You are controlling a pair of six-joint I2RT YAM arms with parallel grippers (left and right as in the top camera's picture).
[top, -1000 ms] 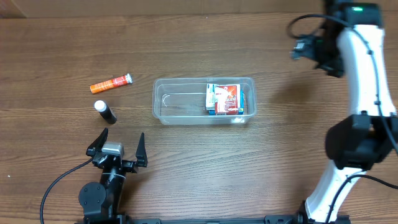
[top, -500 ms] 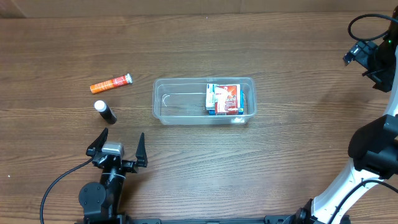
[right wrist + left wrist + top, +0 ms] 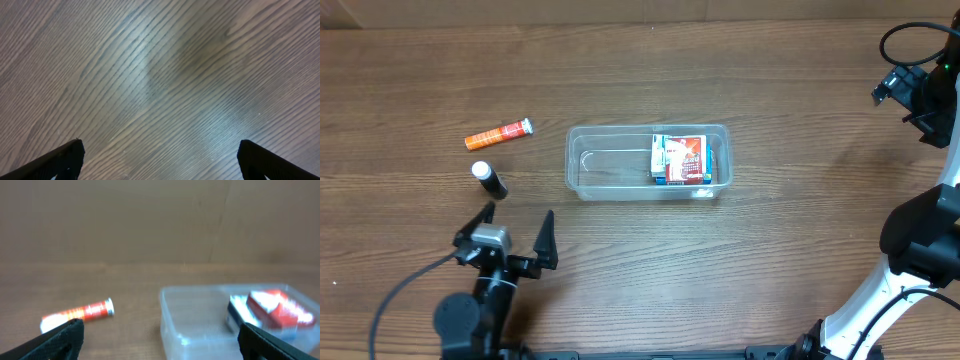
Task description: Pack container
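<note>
Left gripper sat at the near edge of the table, jaws wide apart, gripping nothing. Bottle, black with a white cap, was just beyond the gripper's left finger, not touching it. Container lay farther out and to the right of the left gripper, near the table's middle, long side running left to right, touched by neither gripper. Left wrist view showed it ahead and right of centre. Boxes, red, white and blue, sat in the container's right end. Tube, orange, lay flat beyond the bottle, left of the container and well apart from it. Right gripper was at the far right, well apart from the container, jaws spread over bare wood, gripping nothing.
</note>
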